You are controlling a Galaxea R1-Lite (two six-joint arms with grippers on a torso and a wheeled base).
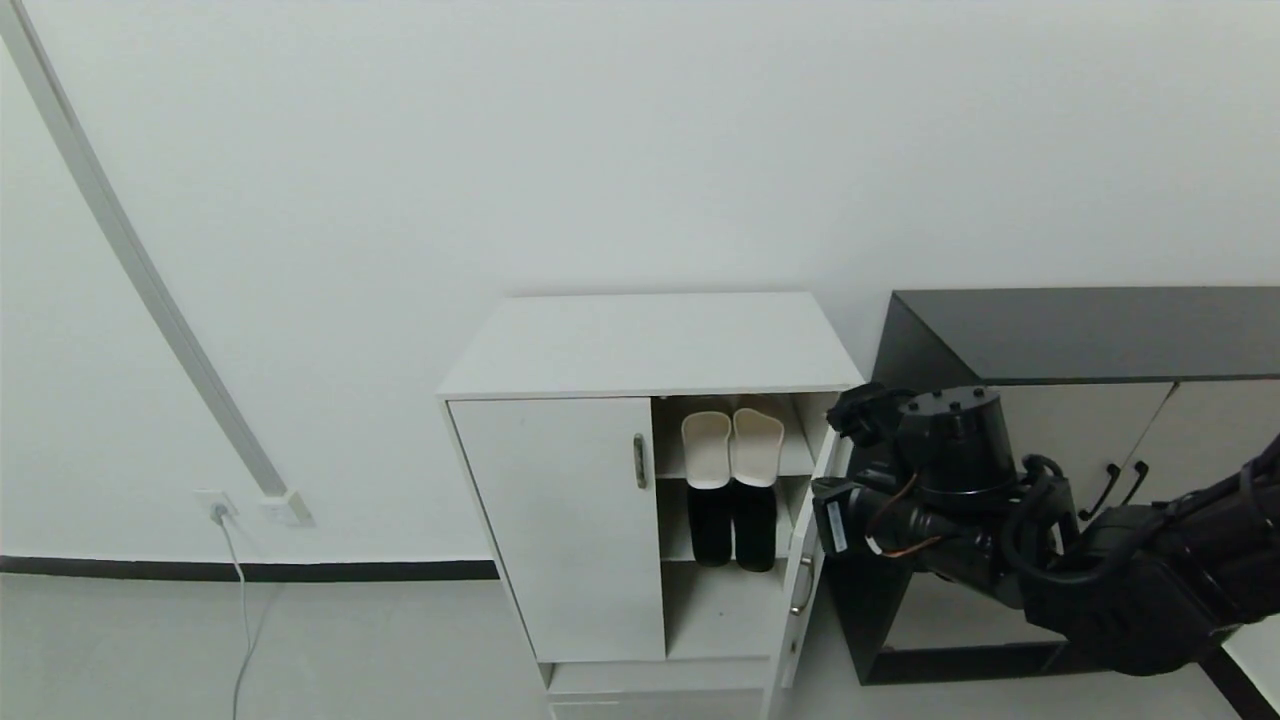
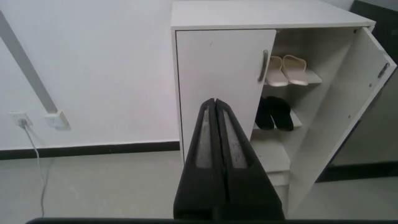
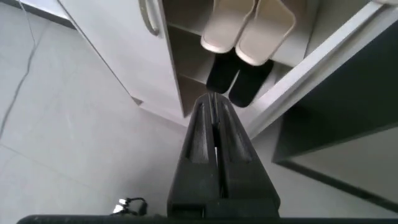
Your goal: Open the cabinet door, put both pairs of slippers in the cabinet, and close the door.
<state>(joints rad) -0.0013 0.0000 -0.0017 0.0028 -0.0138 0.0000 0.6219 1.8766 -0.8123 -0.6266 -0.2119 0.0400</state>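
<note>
The white cabinet [image 1: 640, 345] stands against the wall with its left door [image 1: 560, 520] closed and its right door [image 1: 800, 590] swung open. Inside, a pair of white slippers [image 1: 732, 447] lies on the upper shelf, and a pair of black slippers [image 1: 733, 525] on the shelf below. My right arm [image 1: 950, 480] hangs just outside the open door. My right gripper [image 3: 214, 96] is shut and empty, pointing at the black slippers [image 3: 239, 78] from in front of the opening. My left gripper [image 2: 216, 101] is shut and empty, some way before the closed door [image 2: 221, 68].
A black sideboard [image 1: 1080, 330] stands right of the cabinet, close behind the open door. A wall socket with a hanging cable [image 1: 218, 508] and a slanted wall duct [image 1: 130, 250] are to the left. Grey floor lies in front.
</note>
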